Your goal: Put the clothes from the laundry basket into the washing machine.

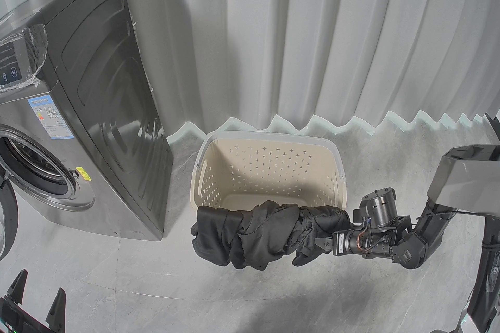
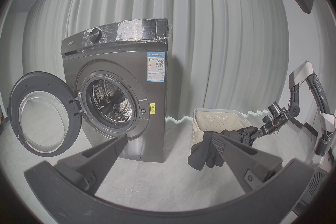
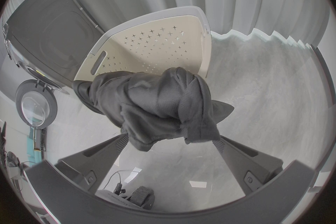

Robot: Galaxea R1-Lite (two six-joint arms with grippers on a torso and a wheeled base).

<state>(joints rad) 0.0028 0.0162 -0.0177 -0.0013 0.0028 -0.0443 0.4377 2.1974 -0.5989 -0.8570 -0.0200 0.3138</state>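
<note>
I'm looking at grey marbled floor [image 1: 156, 271] and a white pleated curtain [image 1: 312, 27]. The washing machine [image 1: 104, 89], door [image 2: 42, 114] swung open, carries a blue-and-white sticker [image 1: 50, 116] and a small yellow sticker [image 1: 83, 173], print too small to read. The dark garment [image 1: 250, 235] drapes over the laundry basket's [image 1: 271, 139] near rim. My right gripper [image 1: 317, 244] has its fingers [image 3: 238, 158] spread wide, tips buried in cloth. My left gripper [image 1: 36, 295] hangs unclenched, low beside the machine
</note>
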